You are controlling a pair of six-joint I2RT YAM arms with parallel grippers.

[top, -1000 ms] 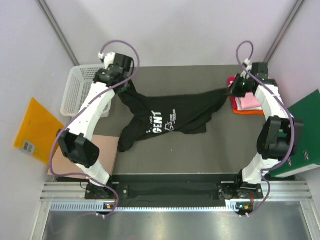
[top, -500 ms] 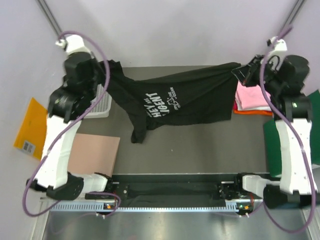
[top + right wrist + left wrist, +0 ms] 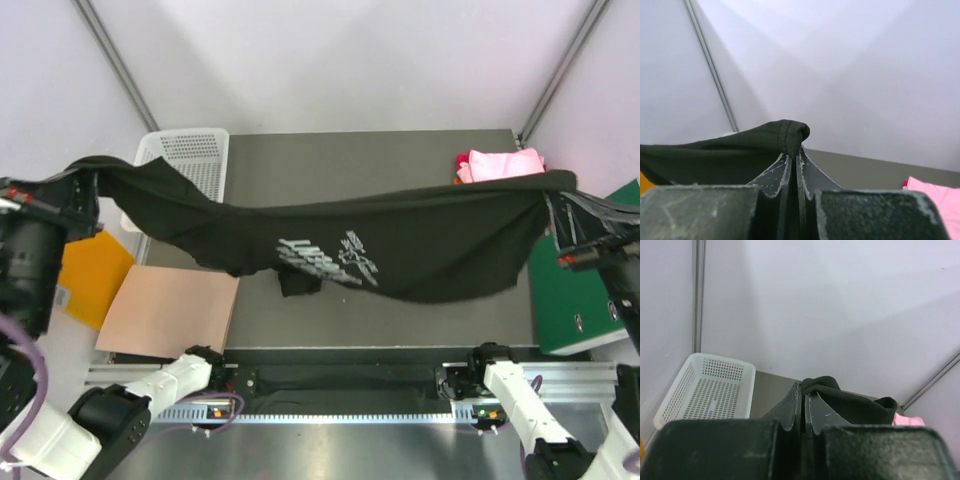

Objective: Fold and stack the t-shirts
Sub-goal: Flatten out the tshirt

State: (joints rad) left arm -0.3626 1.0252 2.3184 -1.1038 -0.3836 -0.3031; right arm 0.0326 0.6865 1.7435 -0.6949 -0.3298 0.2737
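Observation:
A black t-shirt (image 3: pixel 420 240) with white lettering (image 3: pixel 325 262) hangs stretched in the air across the table, held at both ends. My left gripper (image 3: pixel 88 182) is shut on its left end, high above the table's left edge. In the left wrist view the cloth (image 3: pixel 850 402) bunches over the closed left gripper (image 3: pixel 804 390). My right gripper (image 3: pixel 560 198) is shut on the right end; the hem (image 3: pixel 785 131) folds over the closed right gripper (image 3: pixel 796 152). A pink folded t-shirt (image 3: pixel 497 163) tops a stack at the back right, red showing at its edge.
A white mesh basket (image 3: pixel 185 160) stands at the back left. A green folder (image 3: pixel 570 300) lies to the right of the table. A yellow envelope (image 3: pixel 95 275) and a pinkish board (image 3: pixel 170 310) lie at the left. The grey table (image 3: pixel 350 160) runs under the shirt.
Both arms rose and swung outward and toward the near side. The black t-shirt came off the table and now hangs stretched between them.

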